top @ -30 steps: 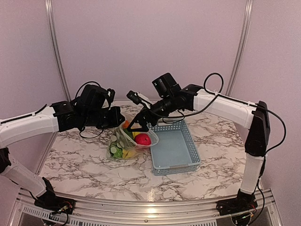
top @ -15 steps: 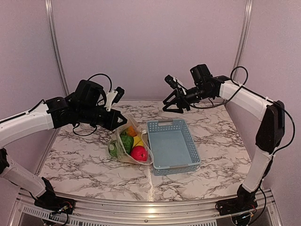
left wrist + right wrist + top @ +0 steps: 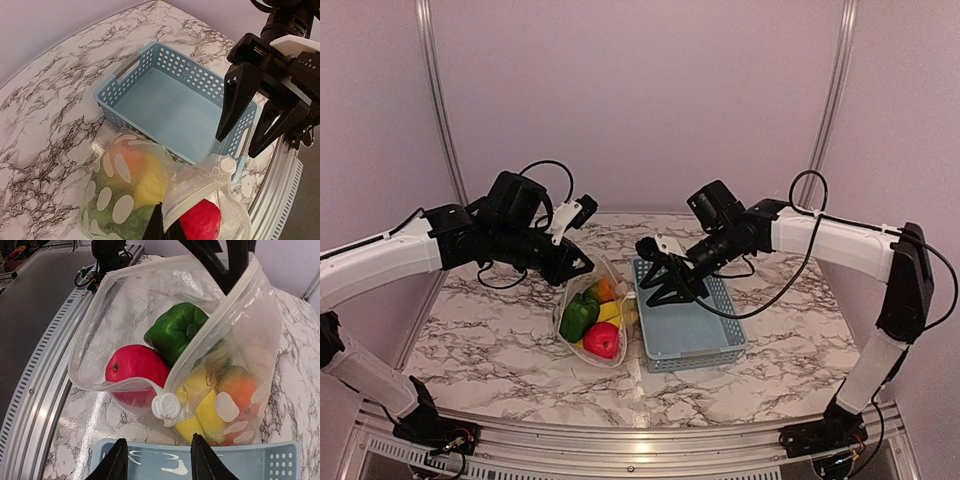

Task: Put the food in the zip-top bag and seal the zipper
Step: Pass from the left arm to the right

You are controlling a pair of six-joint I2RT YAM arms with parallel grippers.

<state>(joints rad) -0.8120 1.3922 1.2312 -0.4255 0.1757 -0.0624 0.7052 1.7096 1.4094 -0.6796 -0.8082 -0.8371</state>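
Observation:
The clear zip-top bag [image 3: 592, 322] with white dots lies left of the basket, its mouth standing open. Inside it is the food: a green pepper [image 3: 175, 330], a red apple [image 3: 135, 370], a yellow piece [image 3: 200, 412] and an orange [image 3: 239, 385]. My left gripper [image 3: 165, 229] is shut on the zipper [image 3: 220, 320] and holds that edge up. A white round tab [image 3: 167, 407] sits at the strip's near end. My right gripper [image 3: 160, 465] hovers open just short of that tab, over the basket's left rim, with nothing between its fingers.
The light-blue slotted basket [image 3: 692, 312] stands empty right of the bag, its left wall almost touching it. Marble tabletop [image 3: 500, 340] stretches around both. A metal rail [image 3: 630, 450] runs along the table's near edge.
My right gripper left the bag's mouth, swung away to the back right, then came back low beside the bag with its jaws narrower. My left gripper kept its hold on the bag.

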